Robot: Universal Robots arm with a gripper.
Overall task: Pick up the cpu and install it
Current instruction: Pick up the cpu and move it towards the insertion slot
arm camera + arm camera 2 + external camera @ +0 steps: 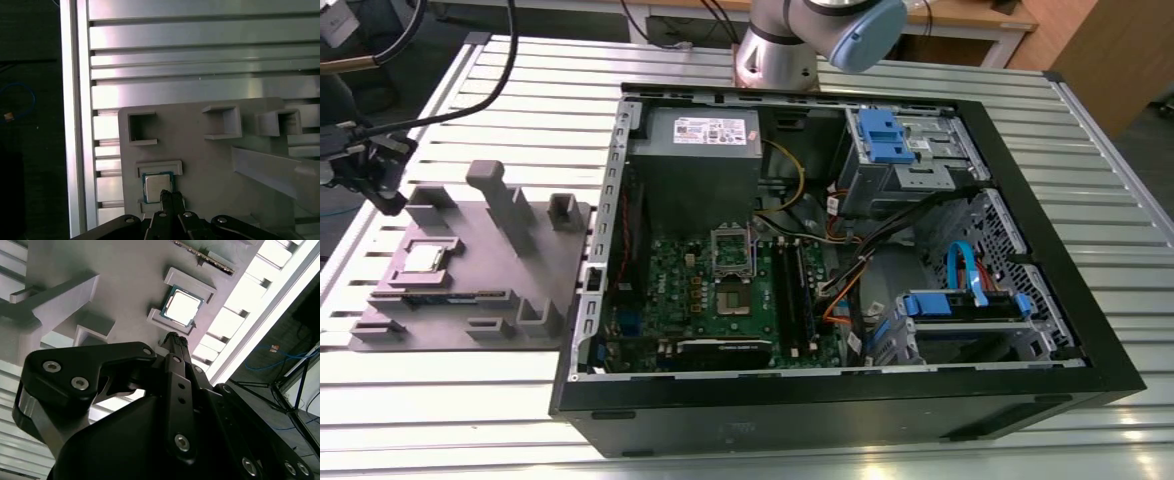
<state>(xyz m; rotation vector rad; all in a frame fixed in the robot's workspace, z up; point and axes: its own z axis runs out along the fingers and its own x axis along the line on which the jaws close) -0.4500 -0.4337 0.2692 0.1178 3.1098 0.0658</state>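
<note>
The cpu [427, 258] is a small square chip with a silvery top, lying flat in a recess of the grey moulded tray [487, 285] at the exterior view's left. My gripper [383, 198] hangs above the chip, near the tray's left edge. In both wrist views the fingertips are pressed together with nothing between them: the gripper [175, 337] points toward the cpu [182, 306], and the gripper [168, 194] is above the edge of the cpu [154, 184] on the tray [210, 160].
An open computer case [1014, 200] lies at the exterior view's right, with the motherboard's cpu socket [728, 299] exposed and its metal frame [731, 246] lifted. A thin memory stick [447, 296] rests on the tray. Upright tray posts [491, 190] stand near the gripper. The slatted table's edge [75, 125] is close.
</note>
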